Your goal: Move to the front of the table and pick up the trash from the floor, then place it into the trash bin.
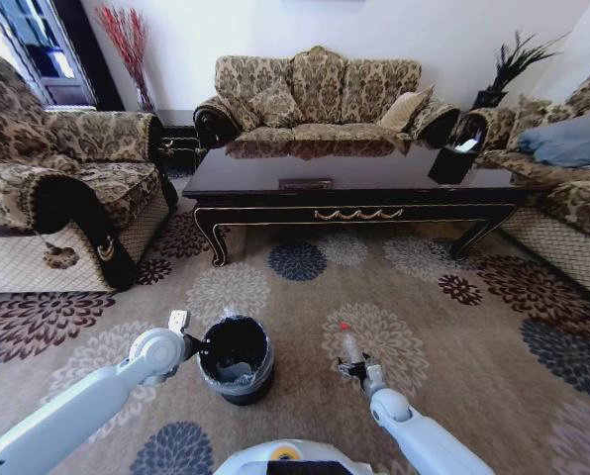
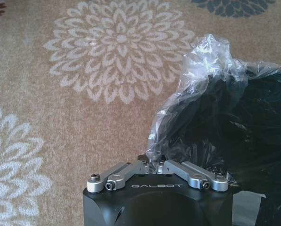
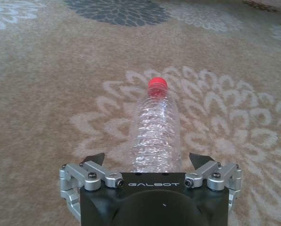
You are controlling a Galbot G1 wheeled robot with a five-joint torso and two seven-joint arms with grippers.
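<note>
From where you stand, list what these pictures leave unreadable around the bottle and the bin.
- Bottle base: right wrist view, hidden behind the right gripper body, so finger contact is unclear.
- Trash bin contents: left wrist view, lost in the dark interior and crinkled liner.
- Left gripper grip: fingers closed at the liner, pinch point hidden.

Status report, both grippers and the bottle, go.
Left gripper shut on the bin liner at the trash bin rim. Right gripper open around the clear bottle on the carpet. Nothing in the way.
</note>
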